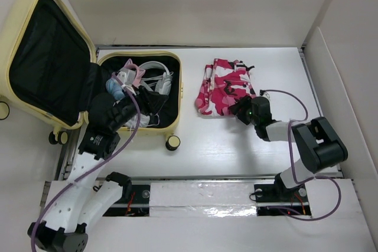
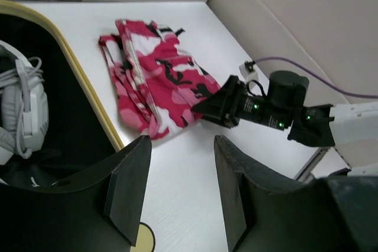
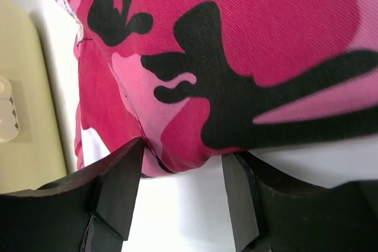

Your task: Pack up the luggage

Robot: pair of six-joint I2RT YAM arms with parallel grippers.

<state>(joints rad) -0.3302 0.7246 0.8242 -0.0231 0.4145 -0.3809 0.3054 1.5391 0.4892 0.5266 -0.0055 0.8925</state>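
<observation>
Luggage (image 1: 5, 75) lies open (right tool (image 3: 182, 163) straddles pink camo cloth (image 1: 224, 87)).

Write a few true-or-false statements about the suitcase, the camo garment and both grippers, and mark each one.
1. The suitcase lies open. True.
2. The garment is inside the suitcase. False: it lies on the table, to the right of the suitcase.
3. The right gripper is open at the garment's near edge. True.
4. The left gripper holds the headphones. False: it is open and empty, and the headphones lie in the suitcase.
</observation>
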